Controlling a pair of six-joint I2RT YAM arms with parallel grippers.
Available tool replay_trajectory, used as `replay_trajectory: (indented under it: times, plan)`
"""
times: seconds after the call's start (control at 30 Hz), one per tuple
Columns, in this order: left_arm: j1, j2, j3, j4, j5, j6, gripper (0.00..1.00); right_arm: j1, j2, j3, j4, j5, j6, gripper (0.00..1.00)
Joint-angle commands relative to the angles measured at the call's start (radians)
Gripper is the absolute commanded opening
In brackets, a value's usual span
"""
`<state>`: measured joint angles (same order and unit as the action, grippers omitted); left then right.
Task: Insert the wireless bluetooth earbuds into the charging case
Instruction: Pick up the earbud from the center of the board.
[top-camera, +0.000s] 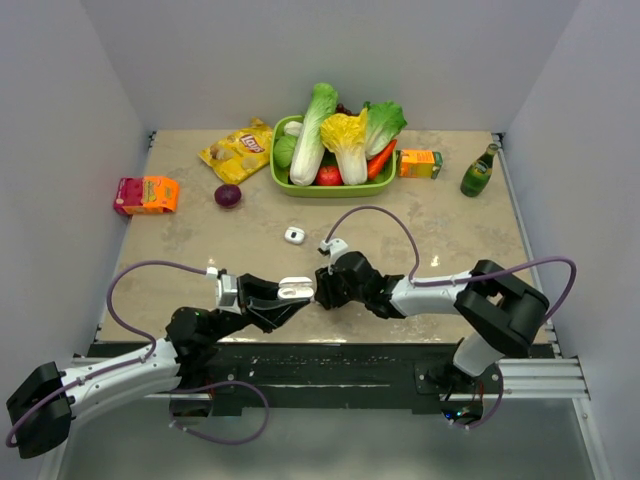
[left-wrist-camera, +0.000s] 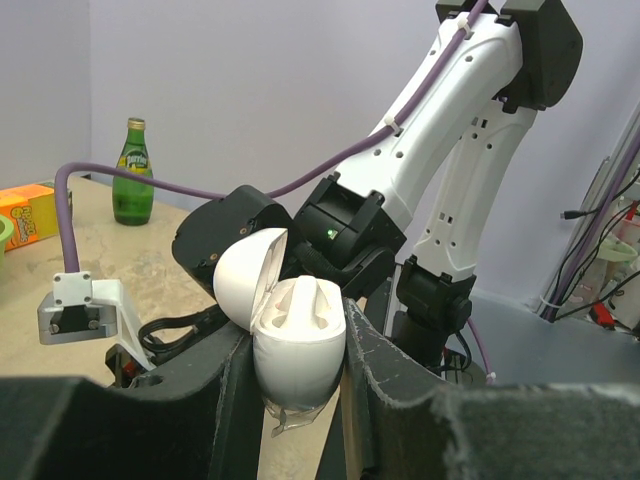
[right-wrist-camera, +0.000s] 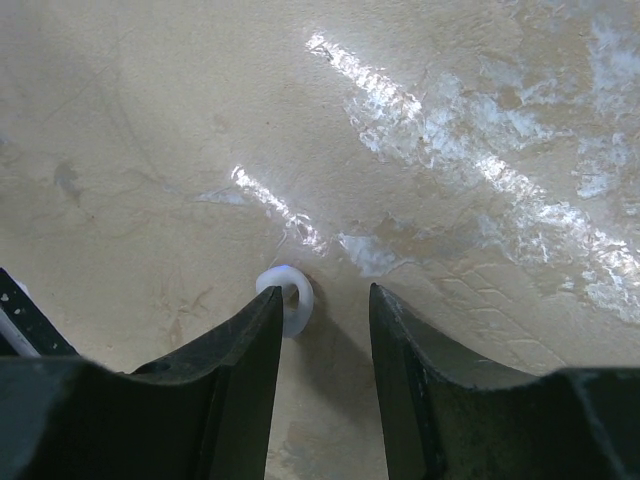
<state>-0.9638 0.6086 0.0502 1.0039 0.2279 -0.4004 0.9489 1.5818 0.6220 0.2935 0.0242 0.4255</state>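
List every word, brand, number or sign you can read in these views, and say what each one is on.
"Lay's": round red logo, just legible, on the yellow chip bag in the top view.
Green bottle: yellow label, which reads "Perrier".
Orange carton: print too small to read.
Pink and orange box: print too small to read.
No other text can be read in any view.

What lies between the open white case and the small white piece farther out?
Nothing: the overhead view shows only bare table between the charging case, gripped by the left pincer, and that small white piece.
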Motion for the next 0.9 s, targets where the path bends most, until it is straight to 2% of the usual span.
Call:
replay_trajectory:
  times: [0.0,0.3,0.43,0.73,0.87]
  plan:
    - [-0.004,0.003,-0.113,0.044,-0.001,0.011,0.0,0.004,0.024,-0.005,0.022,-0.021,-0.017,0.44]
    - [-0.004,0.011,-0.118,0.055,0.005,0.003,0.0,0.011,0.049,-0.002,0.03,-0.046,-0.016,0.43]
    - [-0.004,0.008,-0.121,0.055,0.005,0.003,0.0,0.019,0.046,-0.008,0.035,-0.05,-0.013,0.4]
    - [-0.004,0.013,-0.121,0.061,0.007,0.0,0.0,0.028,0.029,-0.019,0.042,-0.055,-0.01,0.24]
    - [-0.004,0.013,-0.122,0.061,0.008,0.0,0.0,0.028,0.024,-0.025,0.05,-0.046,-0.004,0.09]
